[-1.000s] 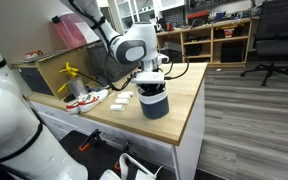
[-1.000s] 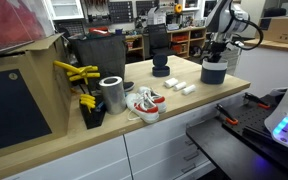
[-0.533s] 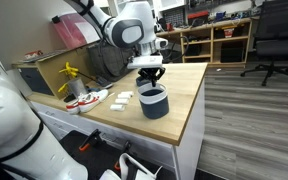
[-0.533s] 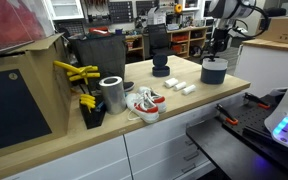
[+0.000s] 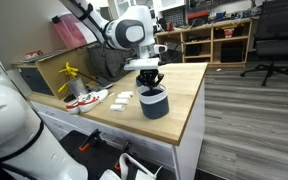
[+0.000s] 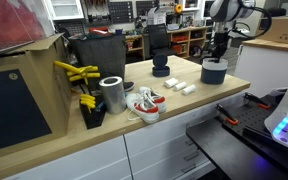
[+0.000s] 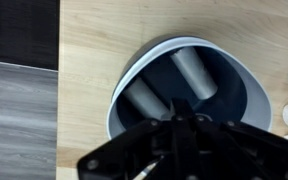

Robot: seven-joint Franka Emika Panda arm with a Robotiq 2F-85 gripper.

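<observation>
Wood-grain counter [image 7: 94, 40], round dark bowl [image 7: 242, 95], two pale cylinders [image 7: 194, 75] inside

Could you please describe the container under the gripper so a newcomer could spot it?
On the long wooden counter, near its end, a round dark tub stands directly below the gripper. Unlike the small white pieces lying loose beside it, it is white-rimmed and holds two pale cylinders.

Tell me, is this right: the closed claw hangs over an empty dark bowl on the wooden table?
Not empty: the wrist view shows two pale tubes lying inside the bowl. Otherwise yes, the closed claw hangs over it on the wooden table.
</observation>
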